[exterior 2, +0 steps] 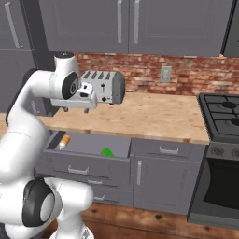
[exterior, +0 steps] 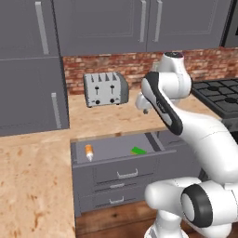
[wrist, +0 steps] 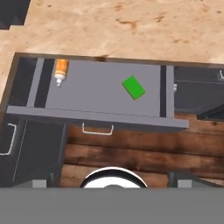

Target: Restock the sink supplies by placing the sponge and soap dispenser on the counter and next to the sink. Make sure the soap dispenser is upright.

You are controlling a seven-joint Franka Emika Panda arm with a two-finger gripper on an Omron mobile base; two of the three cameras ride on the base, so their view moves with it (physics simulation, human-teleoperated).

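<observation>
Pincer [wrist: 112, 183] wide – above open drawer [wrist: 96, 114], sponge [wrist: 133, 87] mid-floor, soap dispenser [wrist: 61, 71] (lying flat) near left wall

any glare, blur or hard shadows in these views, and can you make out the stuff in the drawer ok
Left base view: flat, even rendered light, no glare; the soap dispenser and sponge in the open drawer look small but distinct. Right base view: soft shade under the toaster, nothing blown out. Hand view: slightly soft edges, a small dark wood knot at the counter edge, both items clear.
</observation>
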